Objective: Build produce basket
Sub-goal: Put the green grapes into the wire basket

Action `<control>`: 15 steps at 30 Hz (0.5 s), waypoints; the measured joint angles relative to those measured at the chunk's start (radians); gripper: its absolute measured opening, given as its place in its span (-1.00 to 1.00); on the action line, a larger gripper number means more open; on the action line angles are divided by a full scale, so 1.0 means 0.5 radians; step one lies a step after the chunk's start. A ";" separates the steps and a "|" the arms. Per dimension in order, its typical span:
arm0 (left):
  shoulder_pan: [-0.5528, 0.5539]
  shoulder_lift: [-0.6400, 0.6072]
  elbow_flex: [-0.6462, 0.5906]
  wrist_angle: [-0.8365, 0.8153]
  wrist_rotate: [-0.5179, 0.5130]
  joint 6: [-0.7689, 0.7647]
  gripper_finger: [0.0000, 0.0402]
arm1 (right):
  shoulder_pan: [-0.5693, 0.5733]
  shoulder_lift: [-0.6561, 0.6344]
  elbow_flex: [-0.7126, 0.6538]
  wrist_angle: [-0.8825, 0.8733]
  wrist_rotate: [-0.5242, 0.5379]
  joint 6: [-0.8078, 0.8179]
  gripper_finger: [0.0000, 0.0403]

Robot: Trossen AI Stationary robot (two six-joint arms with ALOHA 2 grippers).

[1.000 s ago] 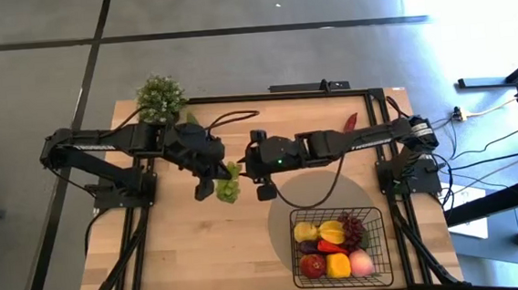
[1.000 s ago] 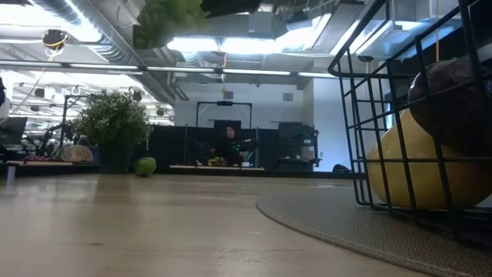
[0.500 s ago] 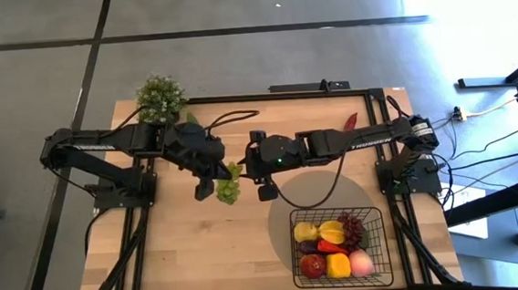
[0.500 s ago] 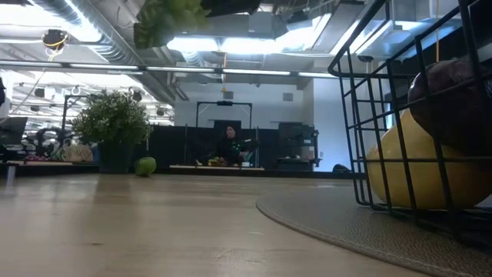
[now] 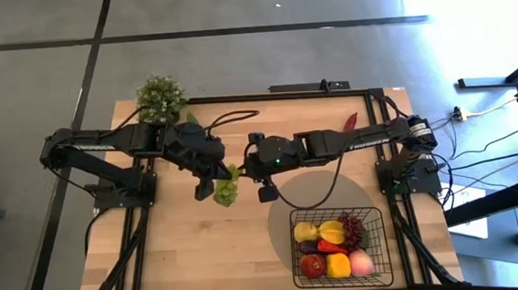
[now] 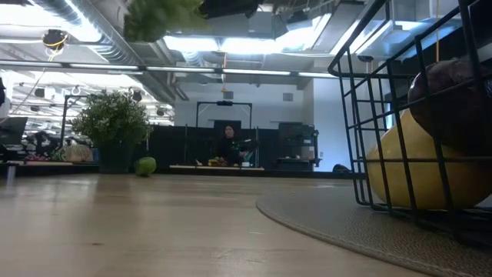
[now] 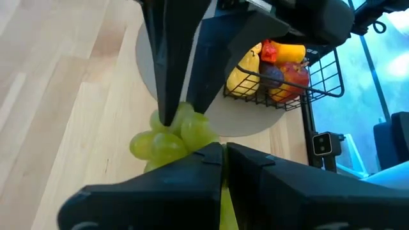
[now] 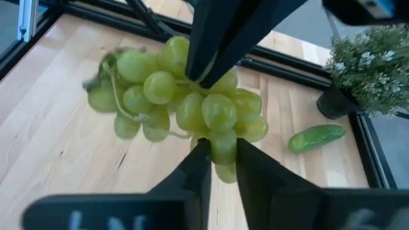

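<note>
mid-frame in the high view, i see both pincers meet at the green grapes (image 5: 226, 191) held above the desk (image 5: 184, 251): left pincer (image 5: 213, 187) clamped shut on the bunch, right pincer (image 5: 243, 176) nearly closed around its stem side. the basket (image 5: 340, 242), already holding produce (image 5: 339, 266), sits lower right.

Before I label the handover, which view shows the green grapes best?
Right wrist view: the green grapes fill it, each grape distinct. Left wrist shows a few; high view only a small clump between the grippers; low view a blurred green patch at its top edge.
</note>
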State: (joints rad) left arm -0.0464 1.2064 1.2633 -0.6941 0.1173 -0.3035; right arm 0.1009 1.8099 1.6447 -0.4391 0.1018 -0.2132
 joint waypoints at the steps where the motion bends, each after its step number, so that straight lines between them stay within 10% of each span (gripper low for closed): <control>1: -0.001 0.000 0.000 0.000 0.001 0.000 -1.00 | 0.000 0.002 0.000 0.007 0.001 0.001 -0.77; 15: -0.001 0.000 0.000 -0.001 -0.007 0.001 -0.95 | -0.004 0.009 0.000 0.002 -0.049 0.073 -0.99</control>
State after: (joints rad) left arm -0.0467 1.2064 1.2633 -0.6945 0.1136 -0.3031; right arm 0.0990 1.8145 1.6447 -0.4381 0.0774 -0.1765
